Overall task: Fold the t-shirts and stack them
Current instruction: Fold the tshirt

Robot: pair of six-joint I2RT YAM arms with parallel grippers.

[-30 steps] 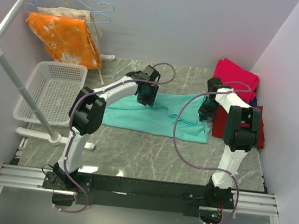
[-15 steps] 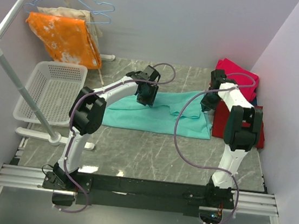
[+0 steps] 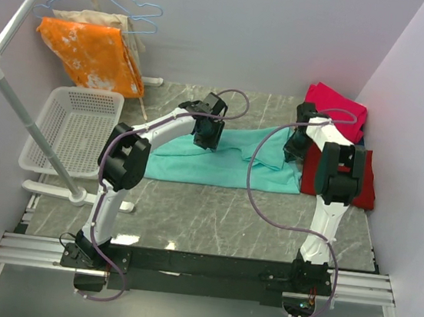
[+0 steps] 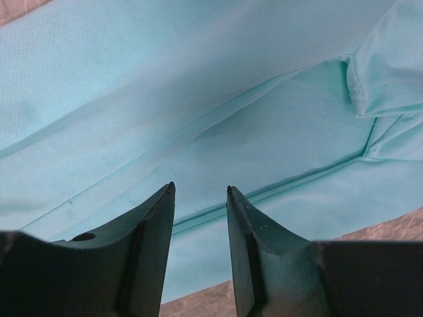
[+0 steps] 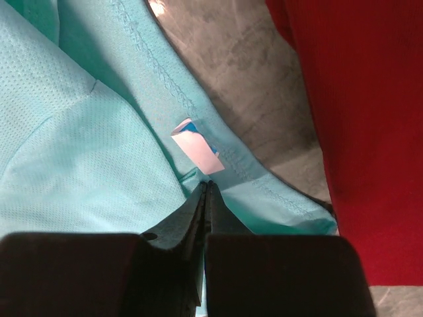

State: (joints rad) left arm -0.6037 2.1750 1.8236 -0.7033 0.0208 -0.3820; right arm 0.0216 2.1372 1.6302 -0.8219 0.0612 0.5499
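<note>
Lying crosswise — teal t-shirt [image 3: 195,168], long axis left to right.

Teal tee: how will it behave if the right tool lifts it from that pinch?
Likely floppy: the teal tee lies in soft folds, so it should drape and sag from the right tool. Probably light, since the mesh knit looks thin. Held by one small fold at the closed tips, it may bunch rather than lift flat.
</note>
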